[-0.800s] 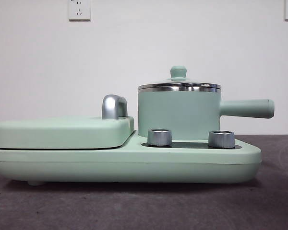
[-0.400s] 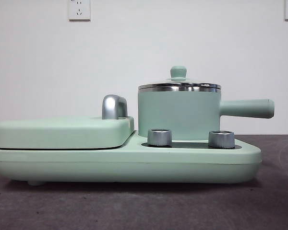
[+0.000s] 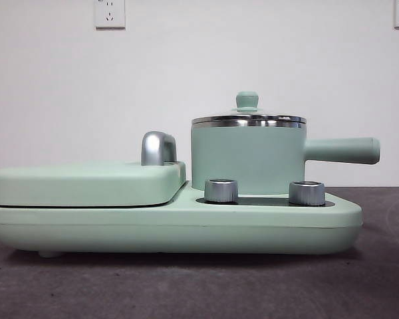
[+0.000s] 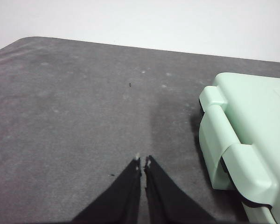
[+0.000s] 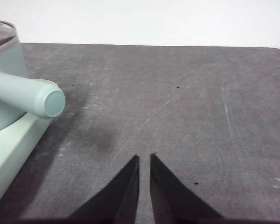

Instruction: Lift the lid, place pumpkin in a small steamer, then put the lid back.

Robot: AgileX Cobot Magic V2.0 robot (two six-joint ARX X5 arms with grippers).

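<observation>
The small steamer (image 3: 247,159) is a mint-green pot with a steel rim and a long side handle (image 3: 342,150), standing on the right of the appliance base. The lid (image 3: 247,117), with its mint-green knob, sits closed on it. The pumpkin is not in view. My left gripper (image 4: 143,161) is shut and empty over bare table beside the base's grill end. My right gripper (image 5: 144,157) is nearly shut and empty over bare table, off the end of the steamer's handle (image 5: 43,99). Neither gripper shows in the front view.
The wide mint-green appliance base (image 3: 173,226) has two silver knobs (image 3: 221,190) at its front. A flat grill cover (image 3: 86,183) with a chrome handle (image 3: 157,148) lies on its left half. The grey table (image 5: 186,102) stretches to both sides.
</observation>
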